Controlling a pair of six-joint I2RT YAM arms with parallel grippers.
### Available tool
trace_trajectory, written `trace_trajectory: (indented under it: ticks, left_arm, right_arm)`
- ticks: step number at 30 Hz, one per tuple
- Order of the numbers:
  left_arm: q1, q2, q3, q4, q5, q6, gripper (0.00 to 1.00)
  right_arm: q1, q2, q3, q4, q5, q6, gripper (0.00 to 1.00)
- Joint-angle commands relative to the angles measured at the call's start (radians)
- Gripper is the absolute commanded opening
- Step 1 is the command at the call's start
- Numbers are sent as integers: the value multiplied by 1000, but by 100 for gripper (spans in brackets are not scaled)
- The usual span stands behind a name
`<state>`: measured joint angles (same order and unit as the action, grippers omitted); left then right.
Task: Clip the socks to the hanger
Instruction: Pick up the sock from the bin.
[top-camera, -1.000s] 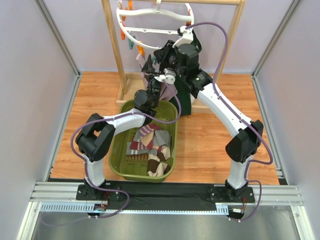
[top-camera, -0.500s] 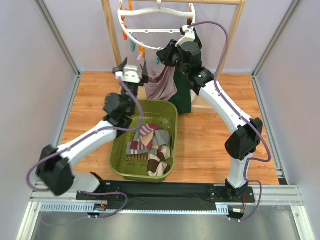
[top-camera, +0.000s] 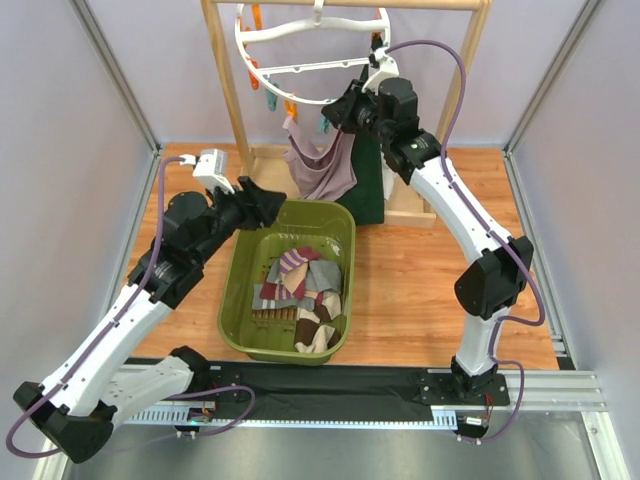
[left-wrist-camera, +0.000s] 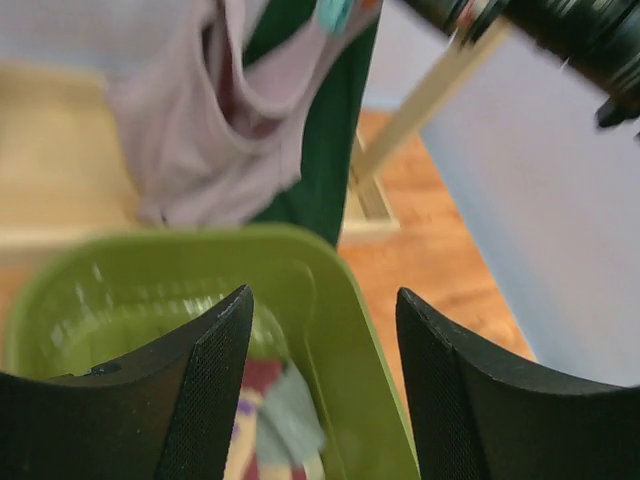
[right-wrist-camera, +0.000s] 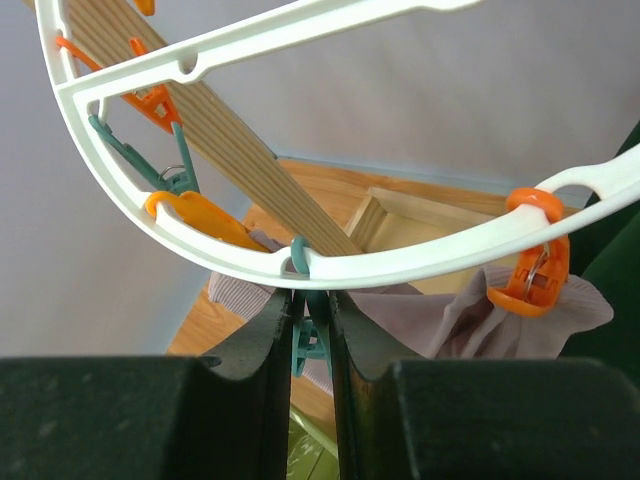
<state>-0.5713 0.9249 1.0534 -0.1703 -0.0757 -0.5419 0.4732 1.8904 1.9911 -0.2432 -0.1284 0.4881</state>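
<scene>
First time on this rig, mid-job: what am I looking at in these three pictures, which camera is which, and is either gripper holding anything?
Two robot arms work on a wooden table. The overhead view looks down from behind them; the other two views come from a camera on each wrist. The left gripper is open and empty near the green basket, which holds loose socks. The right gripper pinches a teal clip on the white hanger, where a lilac sock and a dark green sock hang.
</scene>
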Motion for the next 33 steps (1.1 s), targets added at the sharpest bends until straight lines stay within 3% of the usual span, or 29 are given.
trace_trajectory:
  ticks: [1, 5, 6, 8, 12, 16, 17, 22, 33]
  left_arm:
    - [14, -21, 23, -292, 197, -222, 66]
    - [14, 11, 55, -374, 211, -156, 62]
    - [14, 50, 83, -391, 230, -103, 57]
    - [1, 104, 100, -437, 304, 64, 57]
    - [-85, 256, 160, -574, 136, 209, 64]
    - [-145, 345, 155, -488, 77, 296, 64]
    - [-147, 365, 154, -470, 79, 319, 58]
    - [-194, 492, 194, -448, 48, 361, 47]
    - [-208, 583, 186, -400, -56, 366, 48]
  right_arm:
    - [-19, -62, 28, -44, -37, -33, 0]
    - [-28, -74, 26, -36, -69, -23, 0]
    - [-30, -73, 28, -34, -76, -19, 0]
    - [-31, -70, 31, -36, -91, -17, 0]
    - [-48, -68, 22, -38, -117, -3, 0]
    - [-67, -82, -18, -13, -137, 18, 0]
    - [-68, -88, -26, -4, -143, 21, 0]
    - [-79, -100, -48, -1, -149, 27, 0]
    - [-88, -105, -61, 18, -177, 47, 0]
